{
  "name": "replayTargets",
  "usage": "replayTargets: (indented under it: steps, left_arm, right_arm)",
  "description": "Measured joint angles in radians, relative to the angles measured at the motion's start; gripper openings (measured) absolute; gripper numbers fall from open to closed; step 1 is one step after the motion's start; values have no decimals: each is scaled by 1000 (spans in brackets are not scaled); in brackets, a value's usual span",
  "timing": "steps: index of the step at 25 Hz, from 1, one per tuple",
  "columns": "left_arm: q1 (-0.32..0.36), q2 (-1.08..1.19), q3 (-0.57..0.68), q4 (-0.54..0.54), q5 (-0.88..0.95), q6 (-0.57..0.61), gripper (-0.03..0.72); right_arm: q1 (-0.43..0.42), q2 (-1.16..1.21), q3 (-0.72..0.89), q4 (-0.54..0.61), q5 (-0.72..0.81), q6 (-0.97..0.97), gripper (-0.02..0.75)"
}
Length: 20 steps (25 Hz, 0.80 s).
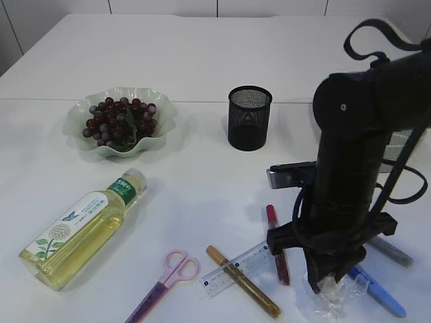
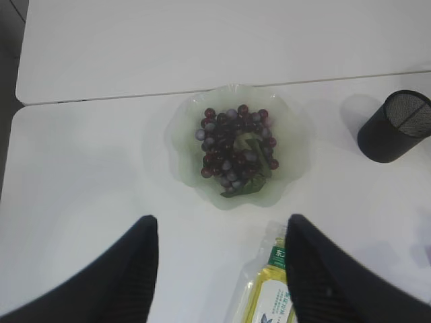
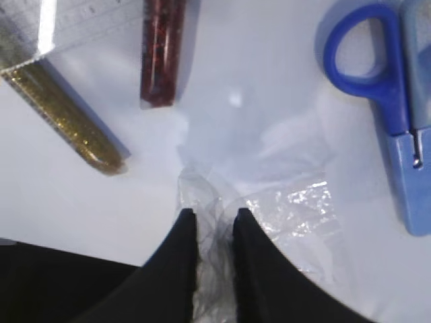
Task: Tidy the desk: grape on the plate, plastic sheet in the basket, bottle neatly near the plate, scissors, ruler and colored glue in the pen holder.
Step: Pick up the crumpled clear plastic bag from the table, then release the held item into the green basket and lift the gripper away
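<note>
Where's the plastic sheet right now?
Front right of the exterior view: the plastic sheet lies on the table, pinched by the right end effector, beside the blue scissors.

The exterior view looks down at a slant across the table [image 1: 202,195]. The left wrist view hangs high, sharing the plate [image 2: 296,145] and holder [image 2: 394,126]. The right wrist view sits close over the sheet [image 3: 296,215].
</note>
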Motion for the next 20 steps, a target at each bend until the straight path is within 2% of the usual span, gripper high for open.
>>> replayTargets:
  steps: [3, 7, 14, 20]
  left_arm:
    - [0, 0, 0, 4, 0, 0, 432]
    - [0, 0, 0, 4, 0, 0, 432]
    - [0, 0, 0, 4, 0, 0, 432]
    - [0, 0, 0, 4, 0, 0, 432]
  right_arm:
    - [0, 0, -57, 0, 71, 0, 125]
    - [0, 0, -151, -30, 94, 0, 124]
    - [-13, 0, -412, -121, 111, 6, 123]
    - [-117, 0, -652, -151, 122, 11, 123]
